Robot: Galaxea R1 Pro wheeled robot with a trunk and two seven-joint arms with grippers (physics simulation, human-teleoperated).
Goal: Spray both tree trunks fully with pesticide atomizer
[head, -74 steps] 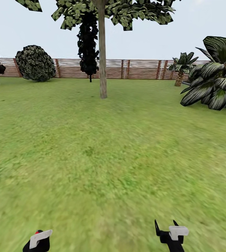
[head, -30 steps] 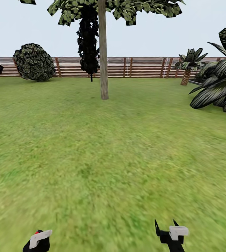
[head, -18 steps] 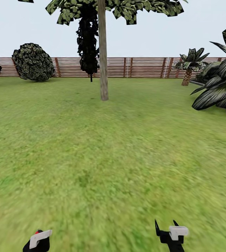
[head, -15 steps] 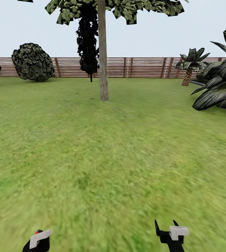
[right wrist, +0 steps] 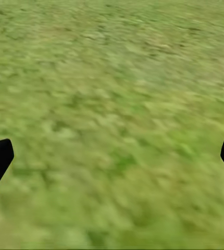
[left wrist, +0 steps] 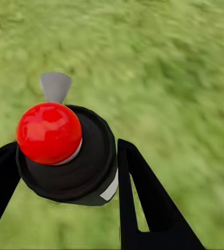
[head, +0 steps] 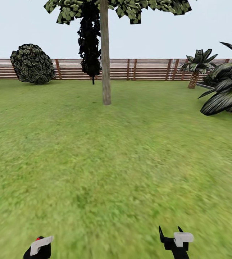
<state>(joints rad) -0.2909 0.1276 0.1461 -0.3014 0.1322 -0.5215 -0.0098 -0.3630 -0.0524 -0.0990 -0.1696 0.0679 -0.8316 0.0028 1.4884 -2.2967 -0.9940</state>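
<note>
Outdoors, the garden lawn spreads wide and green under a pale sky, its grass mottled and slightly blurred, running flat to a brown slatted fence across the back. One tree stands ahead on the grass, its pale grey-beige tree trunk straight and bare, the leafy crown cut off by the upper edge. Just behind it and slightly to the left rises a black cone-shaped tree. A rounded shrub sits by the fence at the left, a short palm by the fence at the right, and a big broad-leaved plant at the right edge.

Low in the head view, the left gripper is clamped around the pesticide atomizer, a dark round body with a red ball top and a grey nozzle, held above the grass. The right gripper holds nothing, its jaws spread wide over bare lawn.
</note>
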